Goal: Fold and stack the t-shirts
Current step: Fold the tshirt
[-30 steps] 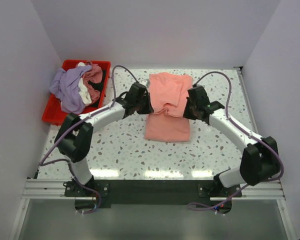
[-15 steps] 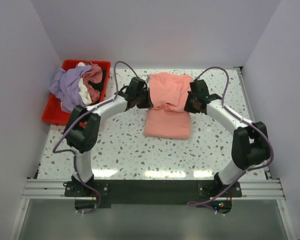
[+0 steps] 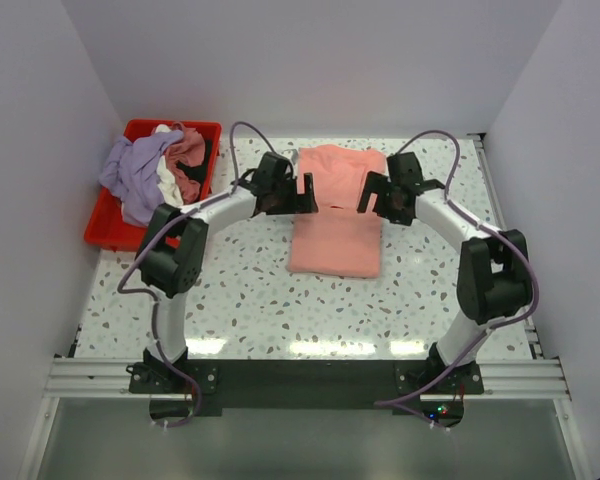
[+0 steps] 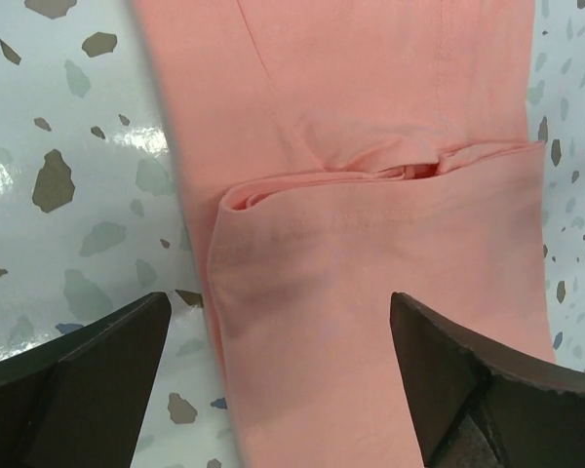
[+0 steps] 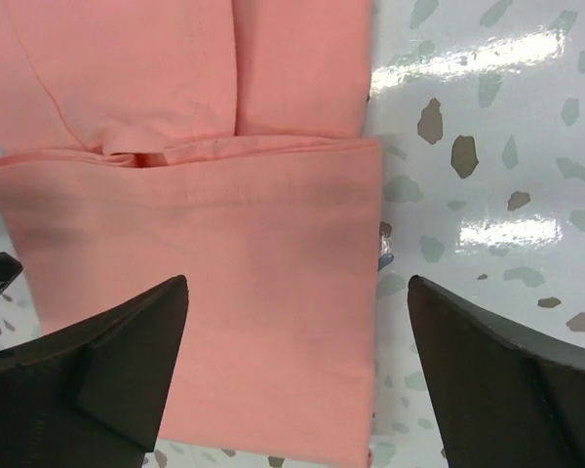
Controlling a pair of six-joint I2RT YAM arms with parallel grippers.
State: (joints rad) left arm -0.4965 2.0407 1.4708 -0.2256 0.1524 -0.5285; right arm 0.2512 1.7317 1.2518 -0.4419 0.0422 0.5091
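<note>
The salmon-pink t-shirt [image 3: 335, 215] lies flat at the middle of the speckled worktop [image 3: 250, 290], towards its far side. It is laid out as a long rectangle with one part doubled over the rest. The left gripper [image 3: 308, 193] and right gripper [image 3: 370, 195] hang over its two side edges, level with the fold. Each has its fingers [image 4: 88, 380] [image 5: 107, 361] spread wide and grasping nothing, and the cloth rests on the worktop beneath them. I read that placing as deliberate: one arm at each side of the fold line carries the layer across evenly, so the edges line up.

The wrist views show a soft, matte knit. The fold edge is rounded and slightly puffed, not creased sharp. There is a small pucker where the layers meet, and a straight seam line runs down the panel beyond. The side edges run almost parallel. The worktop is glossy terrazzo, and lamp glare shows on it.

The lavender tee [image 3: 130, 175], white tee [image 3: 167, 185] and dusty-rose tee [image 3: 188, 160] sit crumpled in the red plastic bin [image 3: 105, 228] at the far left. They are unfolded, so most of the stacking looks undone.
</note>
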